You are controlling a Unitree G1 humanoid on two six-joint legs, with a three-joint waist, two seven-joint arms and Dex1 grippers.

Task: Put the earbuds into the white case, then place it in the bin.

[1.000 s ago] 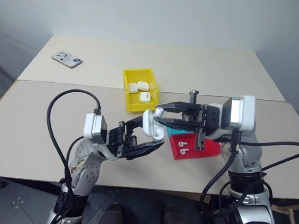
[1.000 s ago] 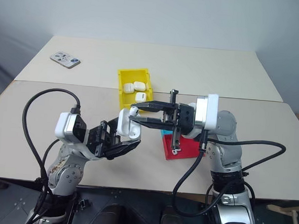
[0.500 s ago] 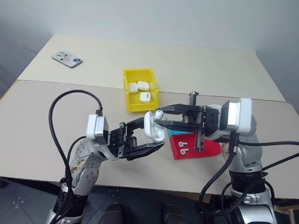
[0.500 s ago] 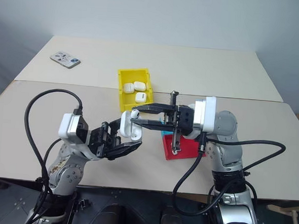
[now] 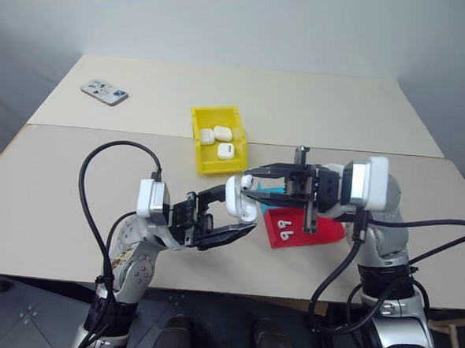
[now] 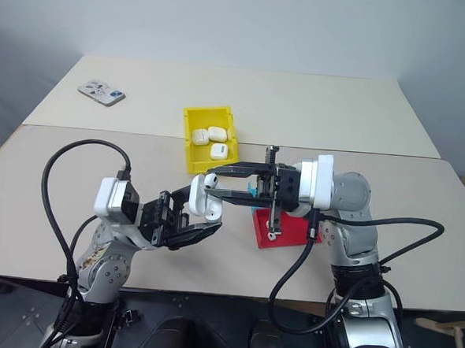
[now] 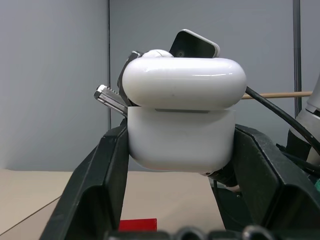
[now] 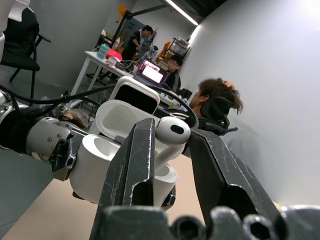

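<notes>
My left gripper (image 5: 238,211) is shut on the white case (image 5: 240,198), holding it above the table with its lid hinged open; the left wrist view shows the case (image 7: 180,120) between both fingers. My right gripper (image 5: 248,183) reaches in from the right, shut on one of the earbuds (image 8: 172,131). That earbud's stem points down into the case's open top. Two more earbuds (image 5: 285,228) lie in the red tray (image 5: 328,232). The yellow bin (image 5: 196,143) stands behind the grippers with three white cases (image 5: 219,135) inside.
A blue tray (image 5: 272,202) lies partly hidden behind my right gripper, next to the red tray. A phone (image 5: 104,92) lies at the far left of the table. Both trays sit near the table's front edge. People sit at desks in the background of the right wrist view.
The earbud in my right gripper has sunk slightly onto the open case. Both arms otherwise keep their places.
</notes>
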